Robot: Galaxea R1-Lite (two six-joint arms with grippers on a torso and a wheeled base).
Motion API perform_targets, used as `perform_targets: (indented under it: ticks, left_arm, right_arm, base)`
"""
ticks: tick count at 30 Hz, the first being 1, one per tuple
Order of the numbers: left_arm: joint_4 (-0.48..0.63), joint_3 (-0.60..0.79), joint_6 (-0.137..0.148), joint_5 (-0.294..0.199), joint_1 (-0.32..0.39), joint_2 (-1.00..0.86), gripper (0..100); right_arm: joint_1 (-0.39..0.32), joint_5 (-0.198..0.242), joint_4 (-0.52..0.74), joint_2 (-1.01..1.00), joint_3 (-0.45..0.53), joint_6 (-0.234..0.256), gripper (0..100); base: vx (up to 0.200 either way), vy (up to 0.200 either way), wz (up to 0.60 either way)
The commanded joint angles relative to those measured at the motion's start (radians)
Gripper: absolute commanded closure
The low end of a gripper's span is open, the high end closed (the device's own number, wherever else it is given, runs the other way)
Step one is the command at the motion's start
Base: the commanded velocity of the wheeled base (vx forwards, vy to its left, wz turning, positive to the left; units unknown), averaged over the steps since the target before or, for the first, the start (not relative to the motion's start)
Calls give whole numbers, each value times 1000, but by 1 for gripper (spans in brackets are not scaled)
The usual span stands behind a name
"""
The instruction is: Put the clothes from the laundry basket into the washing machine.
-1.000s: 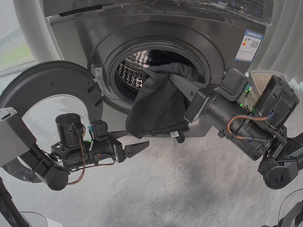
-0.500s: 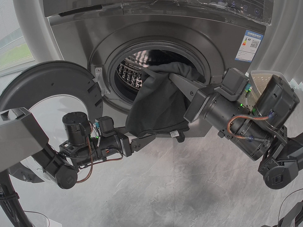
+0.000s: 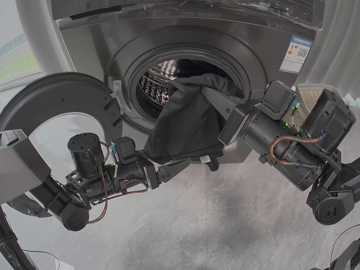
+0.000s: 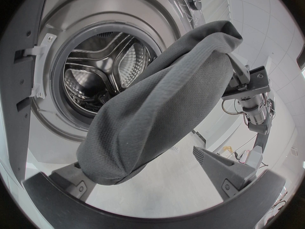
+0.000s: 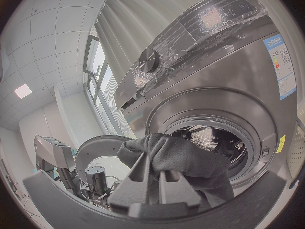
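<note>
Jaws on the right gripper (image 3: 208, 95) are pinched tight on the top of the dark grey cloth (image 3: 187, 124), right at the round hole (image 3: 153, 87) of the washing machine (image 3: 210, 38). Jaws on the left gripper (image 3: 176, 164) are wide apart, w/ the cloth's low end between them, not squeezed yet. The cloth hangs outside, down the front, low near the floor (image 3: 187, 214). None of it is past the rim (image 3: 132, 94).

What could go wrong, I think:
- If the right one lets go now, the hanging part would prob. drag it all down onto the floor.
- If the left one shuts too low, it may grab air & miss.
- If it lifts w/o a good hold, the cloth could flop back.
- It might bunch on the rim, so the door (image 3: 56, 94) can't shut.

Over on the right is the laundry basket (image 3: 313, 94); can't see what's in it.
</note>
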Motion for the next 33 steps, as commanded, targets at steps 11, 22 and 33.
perform_targets:
  ticks: [11, 22, 33]
  left_arm:
    - [-121, 7, -1, 38, 5, 70, 0]
    - [-153, -36, -22, 95, -2, 83, 0]
    - [-180, -29, -30, 110, -8, 71, 100]
  right_arm:
    - [2, -1, -2, -2, 4, 0, 100]
    - [2, -1, -3, -1, 7, 0, 100]
    - [0, -1, -6, -1, 13, 0, 100]
  base:
    - [0, 0, 0]
    - [0, 0, 0]
    - [0, 0, 0]
